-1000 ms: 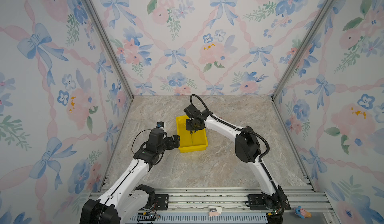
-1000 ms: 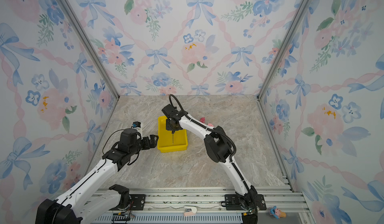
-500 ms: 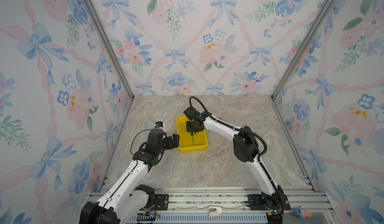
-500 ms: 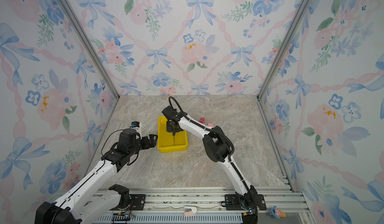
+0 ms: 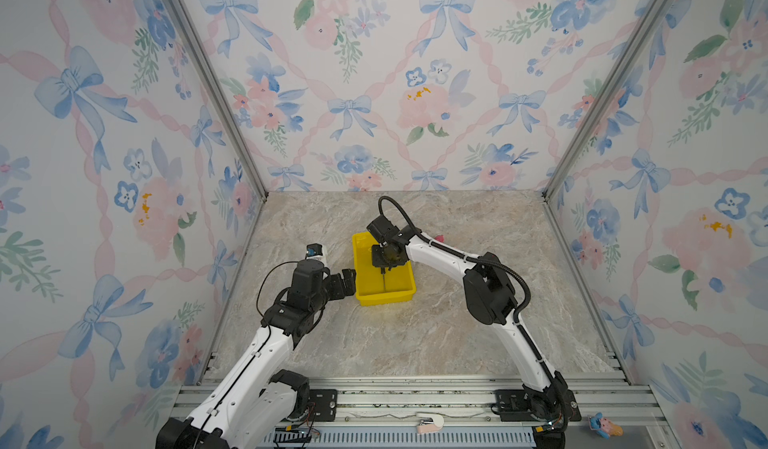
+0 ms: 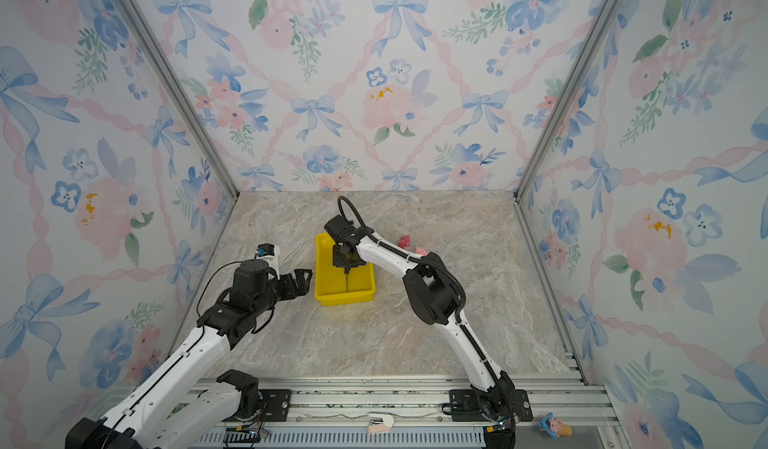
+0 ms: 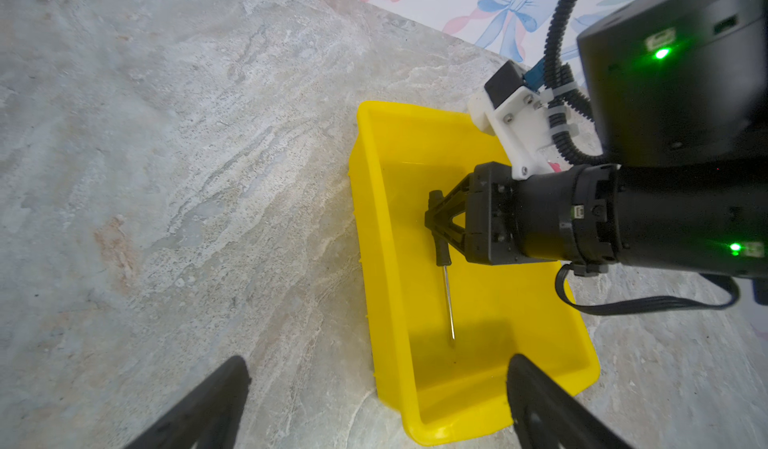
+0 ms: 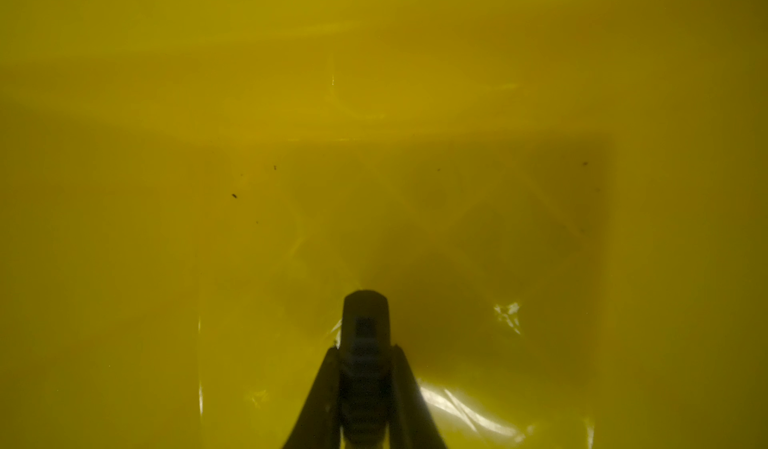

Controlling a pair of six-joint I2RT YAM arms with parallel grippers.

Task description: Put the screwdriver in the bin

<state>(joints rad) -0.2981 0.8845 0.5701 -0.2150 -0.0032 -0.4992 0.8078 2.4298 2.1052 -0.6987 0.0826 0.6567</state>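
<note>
With the right gripper (image 7: 432, 223) fingers clamped on the slim black-handled metal screwdriver (image 7: 446, 278) low inside the shallow yellow plastic bin (image 7: 374, 218) and the left gripper (image 6: 303, 281) fingers apart, best release gently, then lift straight.

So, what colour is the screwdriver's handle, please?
Black; the screwdriver shows best in the left wrist view.

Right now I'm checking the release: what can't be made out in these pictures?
Both top views: the screwdriver handle, hidden under the right gripper.
Right wrist view: its shaft, hidden by the jaws.
Left wrist view: whether its tip touches the bin floor; shadow masks it.
A top view: the pink toys, too small.
</note>
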